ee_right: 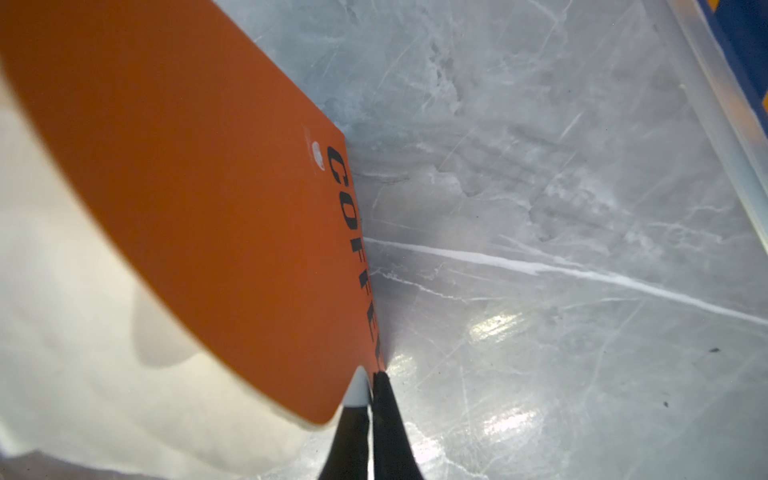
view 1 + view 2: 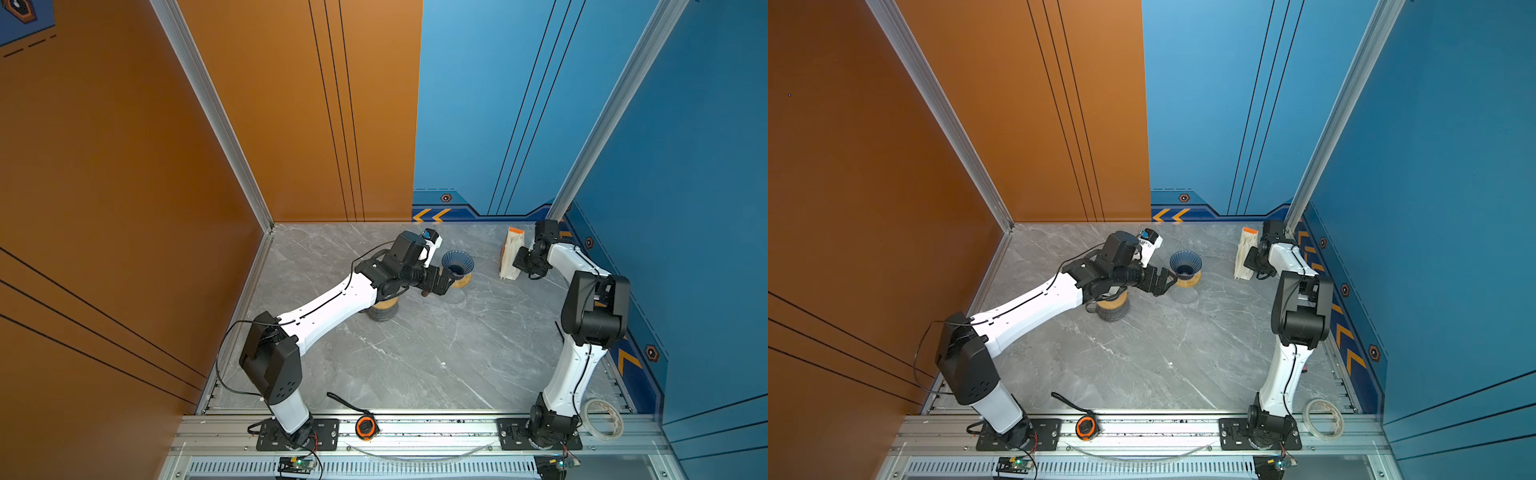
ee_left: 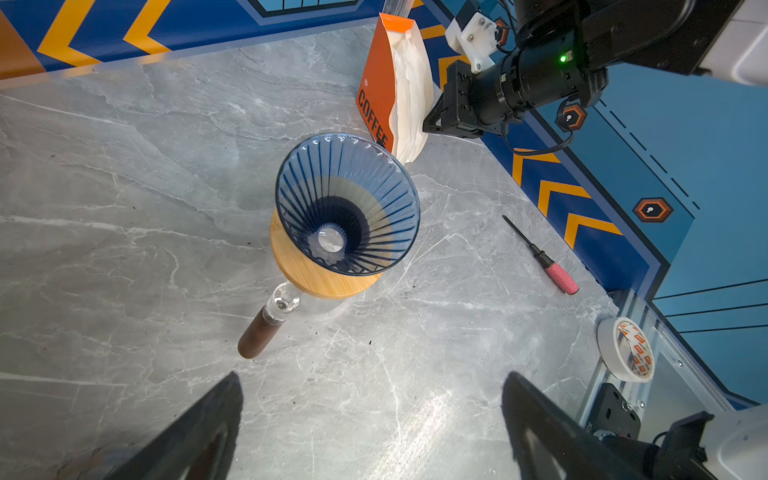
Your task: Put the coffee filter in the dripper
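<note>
While the filter (image 1: 62, 332) is not yet out of the pack (image 1: 187, 208), which stands upright on the tabletop (image 3: 124, 208) well apart from the dripper (image 3: 347, 203), the right tool (image 1: 371, 388) is seen pinched shut on a thin white edge at the pack's side, judged to be a filter's rim. Several risks are judged from this. More than one sheet may be caught in so narrow a pinch, so that a clump is drawn out. The light pack may be dragged or tipped if the paper binds inside it. The sheet may also be lost in transit, since only its very edge is held. The left tool (image 3: 370, 436) is held wide open and empty, close beside the dripper in a top view. The dripper is perched on a wooden ring over a glass carafe (image 3: 286, 303), so it could be knocked or shifted by a careless move of that arm. A crossing of the two arms above the cone is also to be feared. If the filter is delivered folded flat, it may be left lying across the rim rather than seated in the cone.
</note>
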Controlling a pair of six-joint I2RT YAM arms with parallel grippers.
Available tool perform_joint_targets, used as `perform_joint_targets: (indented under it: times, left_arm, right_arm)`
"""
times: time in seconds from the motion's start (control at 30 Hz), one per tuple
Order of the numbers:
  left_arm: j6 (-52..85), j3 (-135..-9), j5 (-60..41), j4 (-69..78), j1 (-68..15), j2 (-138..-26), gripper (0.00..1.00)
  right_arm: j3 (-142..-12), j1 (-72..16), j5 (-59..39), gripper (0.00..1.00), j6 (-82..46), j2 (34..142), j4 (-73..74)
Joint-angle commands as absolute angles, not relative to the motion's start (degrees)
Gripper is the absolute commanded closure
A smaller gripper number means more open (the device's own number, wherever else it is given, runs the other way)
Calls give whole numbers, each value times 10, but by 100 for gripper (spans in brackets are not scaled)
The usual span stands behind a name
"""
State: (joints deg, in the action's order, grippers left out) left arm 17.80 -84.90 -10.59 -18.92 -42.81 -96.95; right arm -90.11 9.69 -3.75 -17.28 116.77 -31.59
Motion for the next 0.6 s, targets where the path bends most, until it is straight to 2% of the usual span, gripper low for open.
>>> perform_joint_targets:
  times: [0.0, 0.17, 0.57]
  left_arm:
    - [177, -865, -117, -197, -425, -978, 2]
    - [176, -865, -118, -197, -425, -978, 2]
    - [175, -868, -117, -196, -425, -974, 2]
  right_arm:
    - [-923, 92, -7, 100, -143, 1139, -350]
    - [-923, 91, 9, 99, -120, 1134, -360]
    - [-920, 86, -13, 87, -128, 1110, -373]
